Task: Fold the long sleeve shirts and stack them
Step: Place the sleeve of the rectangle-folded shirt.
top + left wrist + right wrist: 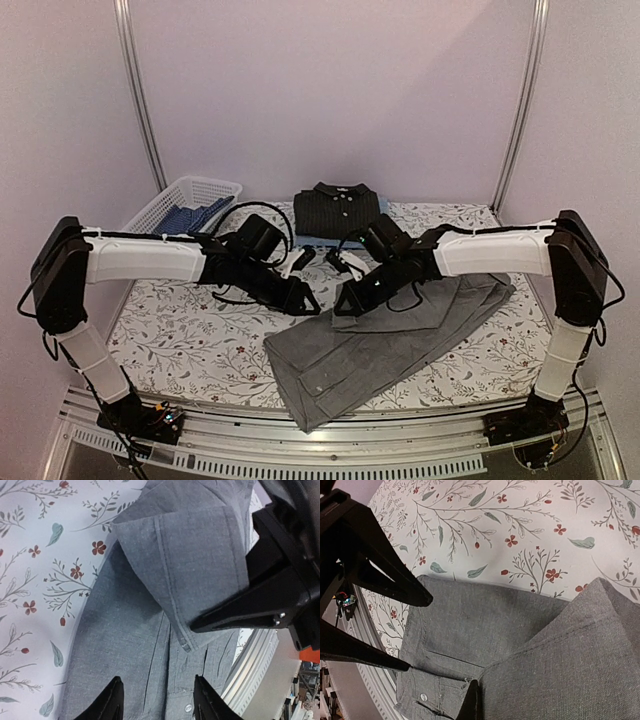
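The grey shirt lies on the table at the middle of the near edge, spread on a diagonal from the near edge towards the right edge. It is crumpled, and one layer is turned back over the rest. I read the right gripper as clamped on that turned-back layer: in the left wrist view its tips meet on the stitched hem, and in the right wrist view the cloth rises in a ridge at its fingers. The left gripper stands just beside it on the left, over the shirt. Its fingers are apart with nothing between them, and a pale button shows on the cloth below. The black shirt lies folded at the middle of the far edge, collar towards the far side, pale buttons down its front. A light blue layer shows at its right side; I cannot confirm from the overhead view whether this is a shirt. The white basket stands at the far left corner of the table and holds a blue patterned cloth.
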Available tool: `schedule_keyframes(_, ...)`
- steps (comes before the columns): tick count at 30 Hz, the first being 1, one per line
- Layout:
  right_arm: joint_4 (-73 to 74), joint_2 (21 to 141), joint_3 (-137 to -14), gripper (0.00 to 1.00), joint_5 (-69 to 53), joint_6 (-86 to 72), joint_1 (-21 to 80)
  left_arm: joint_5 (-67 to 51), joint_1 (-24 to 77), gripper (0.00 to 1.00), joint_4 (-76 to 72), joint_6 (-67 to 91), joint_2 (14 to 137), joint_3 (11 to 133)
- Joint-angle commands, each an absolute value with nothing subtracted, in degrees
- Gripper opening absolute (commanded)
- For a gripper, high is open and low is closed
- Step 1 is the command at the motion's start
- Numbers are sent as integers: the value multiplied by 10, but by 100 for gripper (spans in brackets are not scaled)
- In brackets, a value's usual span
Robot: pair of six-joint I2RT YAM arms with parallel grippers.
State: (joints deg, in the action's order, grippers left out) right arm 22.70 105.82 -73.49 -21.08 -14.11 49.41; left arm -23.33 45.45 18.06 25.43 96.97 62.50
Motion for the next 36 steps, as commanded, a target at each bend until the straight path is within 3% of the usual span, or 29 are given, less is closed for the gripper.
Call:
schedule_keyframes(1, 252, 1077, -751, 1, -241, -131, 510, -206, 448, 47, 157, 289, 941, 601)
schedule_keyframes(5, 277, 1095, -771, 7, -254, -115, 523, -203, 447, 47, 164, 299, 944, 592)
schedule_keyframes(11, 269, 1086, -763, 43, -218, -126, 526, -219, 445, 55, 149, 301, 965, 583)
schedule_keyframes(14, 259, 1057, -753, 51, -191, -148, 522, -238, 443, 56, 139, 306, 987, 583)
schedule_keyframes(22, 240, 985, -681, 52, -123, -206, 483, -220, 444, 56, 161, 316, 1006, 589)
schedule_keyframes(36, 212, 832, -530, 52, -34, -269, 379, -187, 504, 44, 255, 318, 1030, 612)
